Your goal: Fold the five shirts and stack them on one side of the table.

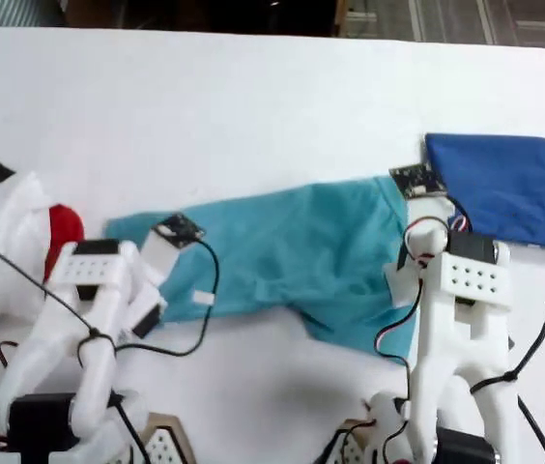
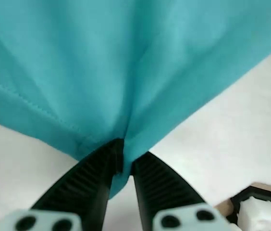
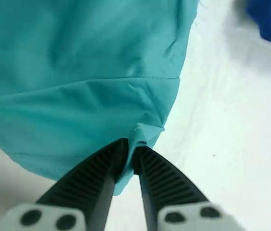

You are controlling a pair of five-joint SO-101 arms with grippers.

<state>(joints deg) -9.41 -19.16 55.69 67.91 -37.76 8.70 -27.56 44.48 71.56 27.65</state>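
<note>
Stretching sideways across the middle of the white table (image 1: 253,106) is a teal shirt (image 1: 292,253), rumpled and lying flat for most of its width, with an arm posted at each end. From where I stand the left gripper (image 2: 123,161) is clenched on the teal shirt: its two black ribbed fingers (image 2: 90,180) come together on a pinch of cloth close to a stitched hem, and the fabric fans out from that pinch. The right gripper (image 3: 128,154) is doing the same at the other end, its fingers closed on a small bunched corner where a seam runs in (a bit of the cloth pokes out between the tips). In the high view the left arm sits over the shirt's left end and the right arm over its lower right part. Over at the right edge of the table lies a folded blue shirt (image 1: 509,188), flat and neat, just beside the teal one's right end; the right arm's wrist board covers the gap, so I cannot tell whether the two touch. At the left edge a heap of white cloth (image 1: 7,237) with a red patch (image 1: 63,229) sits close beside the left arm.
</note>
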